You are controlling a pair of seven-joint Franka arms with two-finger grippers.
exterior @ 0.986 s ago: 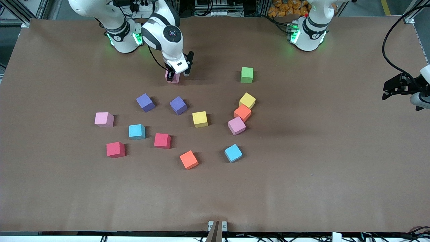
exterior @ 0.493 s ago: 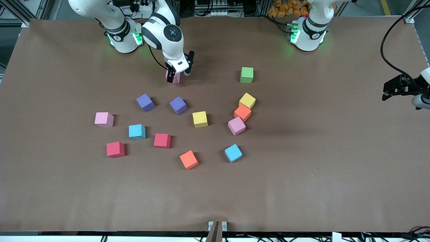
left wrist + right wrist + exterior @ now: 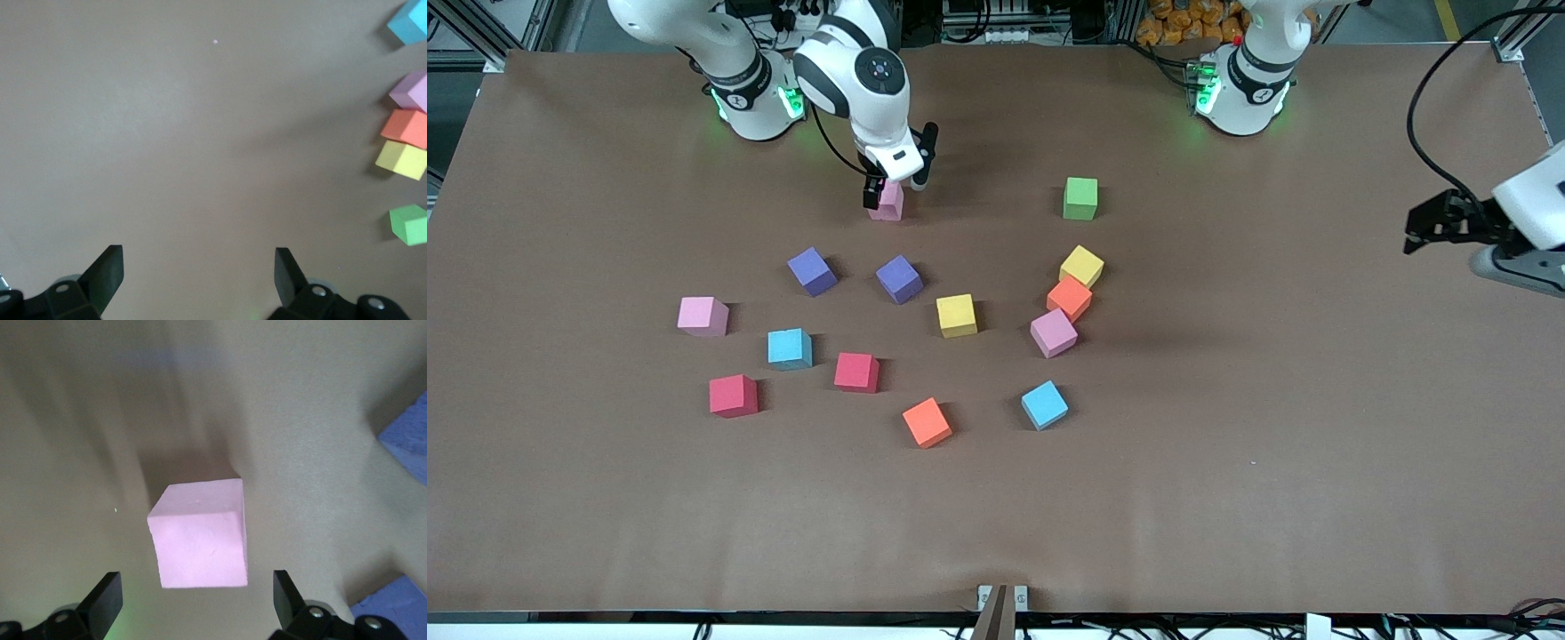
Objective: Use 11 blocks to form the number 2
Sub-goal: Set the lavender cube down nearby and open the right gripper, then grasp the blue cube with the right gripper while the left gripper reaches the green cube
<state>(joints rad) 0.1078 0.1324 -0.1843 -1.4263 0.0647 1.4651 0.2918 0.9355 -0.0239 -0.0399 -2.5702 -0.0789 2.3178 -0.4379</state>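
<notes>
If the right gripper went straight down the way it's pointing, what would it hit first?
Most likely the pink block directly under the right gripper; its open fingers stand either side of it, though how high above is unclear.

pink block (image 3: 887, 204): partly hidden by right gripper (image 3: 894, 187) | left arm: cut off

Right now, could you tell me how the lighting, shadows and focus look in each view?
Front view: even light, sharp, each cube casts a short soft shadow on the brown table cover. Right wrist view: the pink block is sharp, with streaky shadows around it. Left wrist view: slightly soft, a broad shadow beside the green block.
</notes>
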